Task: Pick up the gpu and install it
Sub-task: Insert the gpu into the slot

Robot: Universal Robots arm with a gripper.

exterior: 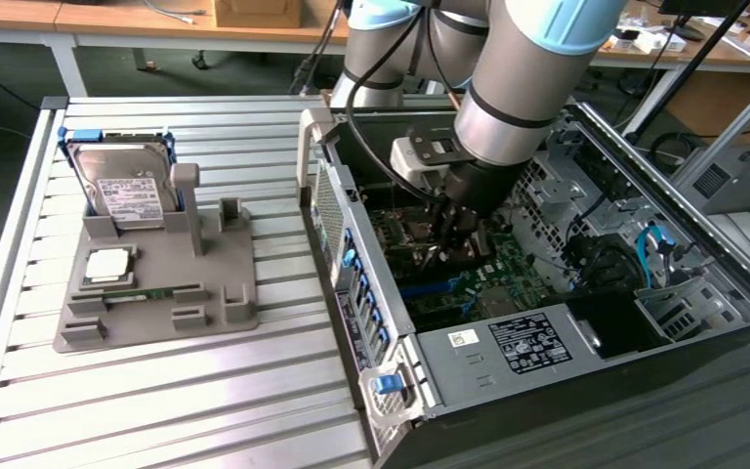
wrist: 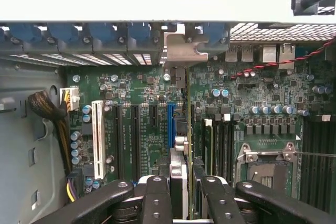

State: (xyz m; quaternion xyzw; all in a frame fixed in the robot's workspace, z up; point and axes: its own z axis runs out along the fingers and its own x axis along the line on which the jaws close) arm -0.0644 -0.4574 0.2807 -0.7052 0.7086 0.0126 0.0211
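Inside case | pincer clamped on gpu; wrist view: bracket at rear slot

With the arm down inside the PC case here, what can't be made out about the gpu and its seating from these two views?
- Exterior view: the gpu and its slot, hidden behind the arm and gripper.
- Wrist view: the card stands edge-on between the fingers; its fan face cannot be seen.
- Wrist view: whether its lower edge is fully in the slot; its own body hides that.
- Wrist view: whether its silver bracket is latched.
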